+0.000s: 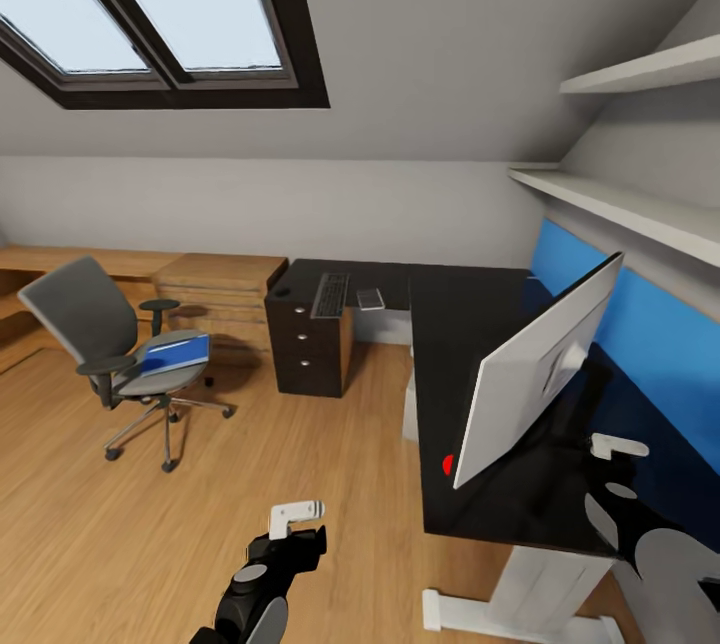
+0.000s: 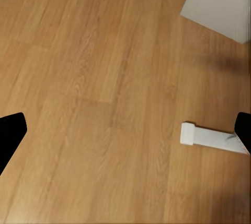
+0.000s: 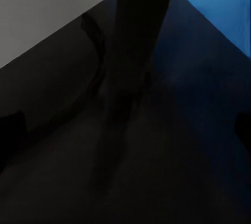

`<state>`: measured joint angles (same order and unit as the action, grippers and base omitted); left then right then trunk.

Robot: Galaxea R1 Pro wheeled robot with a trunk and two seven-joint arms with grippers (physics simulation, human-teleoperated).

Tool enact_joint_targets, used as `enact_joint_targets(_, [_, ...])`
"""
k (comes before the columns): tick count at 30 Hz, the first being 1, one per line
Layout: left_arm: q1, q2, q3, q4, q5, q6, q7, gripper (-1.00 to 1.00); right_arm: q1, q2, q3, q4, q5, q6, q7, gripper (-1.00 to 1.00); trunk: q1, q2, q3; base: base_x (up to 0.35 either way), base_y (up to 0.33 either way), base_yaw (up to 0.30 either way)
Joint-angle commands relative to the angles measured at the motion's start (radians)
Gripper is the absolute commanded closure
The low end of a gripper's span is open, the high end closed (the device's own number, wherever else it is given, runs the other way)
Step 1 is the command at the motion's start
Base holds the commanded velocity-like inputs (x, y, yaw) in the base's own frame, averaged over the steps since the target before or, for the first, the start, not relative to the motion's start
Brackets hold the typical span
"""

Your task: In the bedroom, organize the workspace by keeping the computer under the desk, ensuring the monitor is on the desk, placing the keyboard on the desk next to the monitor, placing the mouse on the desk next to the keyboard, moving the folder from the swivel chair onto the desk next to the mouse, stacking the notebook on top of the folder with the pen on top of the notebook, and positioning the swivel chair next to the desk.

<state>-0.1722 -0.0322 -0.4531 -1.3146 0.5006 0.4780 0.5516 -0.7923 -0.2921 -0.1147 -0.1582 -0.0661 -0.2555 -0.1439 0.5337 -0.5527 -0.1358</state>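
Skylight set in sloped ceiling, upper left. Swivel chair on wood floor at left, well apart from the desk, turned partly away. Folder lying flat on its seat, bright blue with a pale edge. Light wood dresser behind the chair, butted against the desk's short arm.

Left gripper low at centre, hanging over bare floor; in its wrist view, fingers at opposite edges of the picture, spread wide, nothing between them (only planks and a white desk foot).

Desk L-shaped, black top, drawer block with round knobs at its far-left end. Keyboard on the short arm, with a small light grey flat item just beside it, too small to identify. Monitor upright on the long arm, grey back toward the camera, blue back panel behind it. Small red mark at the monitor's lower corner, nature unclear.

Right gripper over the desk top just beside the monitor; in its wrist view, black stem straight ahead, fingers wide apart, gripping nothing.

Wall shelves at upper right.
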Motion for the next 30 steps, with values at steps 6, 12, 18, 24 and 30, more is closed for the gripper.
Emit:
enact_joint_targets(6, [-0.001, 0.001, -0.038, -0.004, 0.009, 0.002, 0.01, -1.0, -0.002, -0.021, 0.0, 0.003, -0.006, -0.005, 0.003, -1.0, 0.001, -0.002, -0.002, 0.199, -0.13, 0.0])
enact_joint_targets(12, [-0.001, 0.001, -0.048, -0.004, 0.01, 0.002, 0.011, -1.0, -0.002, -0.026, 0.0, 0.003, -0.006, -0.005, 0.003, -1.0, 0.001, -0.002, -0.002, 0.076, -0.049, 0.0])
enact_joint_targets(18, [-0.001, 0.001, -0.05, -0.005, 0.01, 0.003, 0.01, -1.0, -0.002, -0.027, 0.0, 0.002, -0.006, -0.006, 0.003, -1.0, 0.001, -0.002, -0.002, 0.128, -0.091, 0.0])
enact_joint_targets(24, [-0.001, 0.0, -0.052, -0.004, 0.011, 0.004, 0.01, -1.0, -0.002, -0.027, 0.0, 0.002, -0.006, -0.007, 0.003, -1.0, 0.001, -0.002, -0.002, 0.022, -0.016, 0.0])
enact_joint_targets(30, [-0.001, 0.001, -0.053, -0.003, 0.011, 0.004, 0.01, -1.0, -0.002, -0.027, 0.001, 0.002, -0.006, -0.007, 0.003, -1.0, 0.001, -0.002, -0.002, 0.004, -0.003, 0.0])
